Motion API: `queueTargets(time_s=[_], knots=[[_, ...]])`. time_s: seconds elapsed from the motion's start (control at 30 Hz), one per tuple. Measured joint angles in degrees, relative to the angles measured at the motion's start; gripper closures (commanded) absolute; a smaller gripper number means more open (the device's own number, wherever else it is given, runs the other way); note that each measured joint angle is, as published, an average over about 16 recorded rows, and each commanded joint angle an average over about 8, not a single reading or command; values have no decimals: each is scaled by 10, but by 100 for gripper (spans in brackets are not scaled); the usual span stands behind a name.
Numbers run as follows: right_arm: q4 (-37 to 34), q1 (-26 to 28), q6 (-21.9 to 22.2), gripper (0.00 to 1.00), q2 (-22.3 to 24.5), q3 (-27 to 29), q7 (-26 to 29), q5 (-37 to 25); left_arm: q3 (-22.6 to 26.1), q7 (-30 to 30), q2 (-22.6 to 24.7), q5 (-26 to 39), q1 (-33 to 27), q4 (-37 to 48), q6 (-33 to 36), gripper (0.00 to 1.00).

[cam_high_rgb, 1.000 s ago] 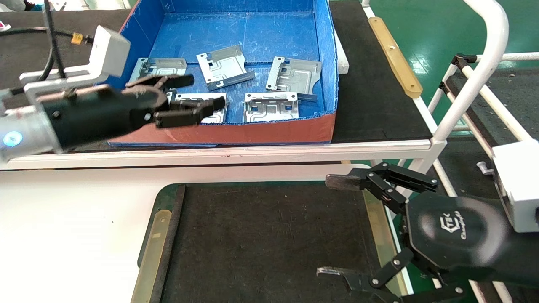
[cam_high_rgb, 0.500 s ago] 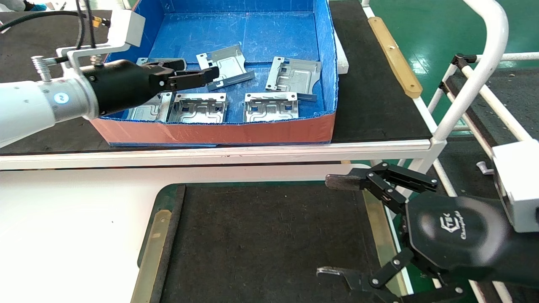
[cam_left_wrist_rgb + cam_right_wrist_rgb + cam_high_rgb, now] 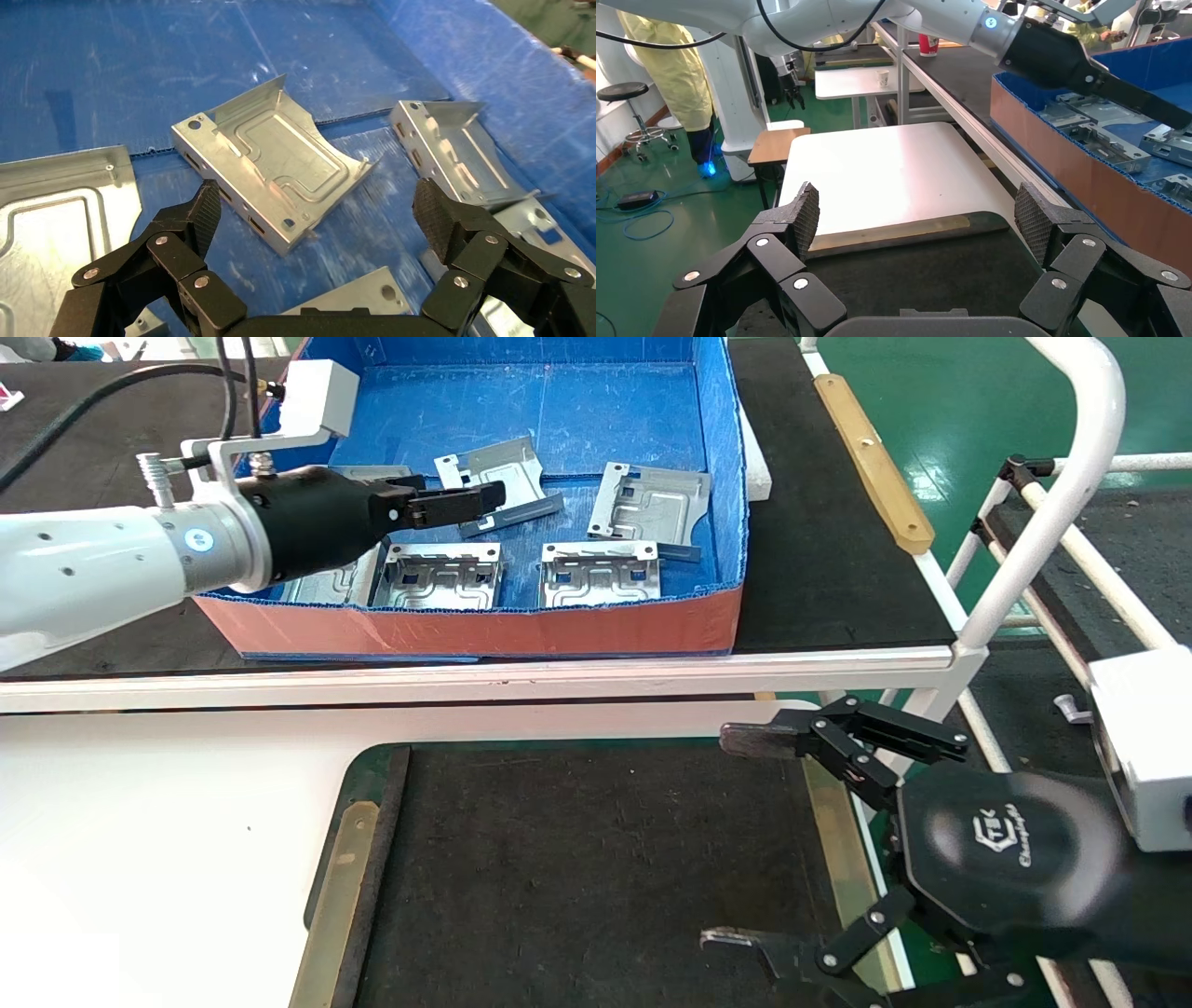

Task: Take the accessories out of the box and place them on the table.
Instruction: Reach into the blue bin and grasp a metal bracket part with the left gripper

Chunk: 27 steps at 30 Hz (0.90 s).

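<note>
1. While its white arm reaches in from nine o'clock, the left gripper (image 3: 466, 503) hangs over the blue box (image 3: 722, 477), fingers (image 3: 204, 210) spread apart and gripping nothing, as the left wrist view shows.
2. Straight ahead of those open fingers lies a tilted bracket (image 3: 270, 175), one flange raised; in the head view that same bracket (image 3: 494, 477) sits near the middle of the box floor, just beyond the gripper's tips.
3. At nine o'clock inside the box, a flat bracket (image 3: 326, 584) is partly hidden under the black gripper body, and another at the far left (image 3: 363, 473) peeks out behind it.
4. Along the reddish-orange front wall rest two brackets side by side, near each other but apart: one at six o'clock (image 3: 438, 577) and one just to its right (image 3: 601, 575).
5. Toward three o'clock inside the box, a sixth bracket (image 3: 652, 509) leans close to the right wall.
6. All six brackets are in the box, which stands on a black-matted bench with a white front rail (image 3: 559, 668).
7. Below, at six o'clock in the head view, the dark-matted tabletop (image 3: 596, 877) with tan edge strips carries no bracket.
8. At four o'clock, the right gripper (image 3: 745, 840) rests over the tabletop's right edge, fingers (image 3: 1035, 217) wide apart and holding nothing.
</note>
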Motion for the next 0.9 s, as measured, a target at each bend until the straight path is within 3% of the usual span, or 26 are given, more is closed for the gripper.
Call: queueTargets(time_s=[0.47,0.9], knots=[[0,0,0,0,0,0,0,0,28,-86,48,86,-21,50,-57,0],[0,0,0,0,0,0,0,0,42,-117,94,134,-44,118,-91,0]])
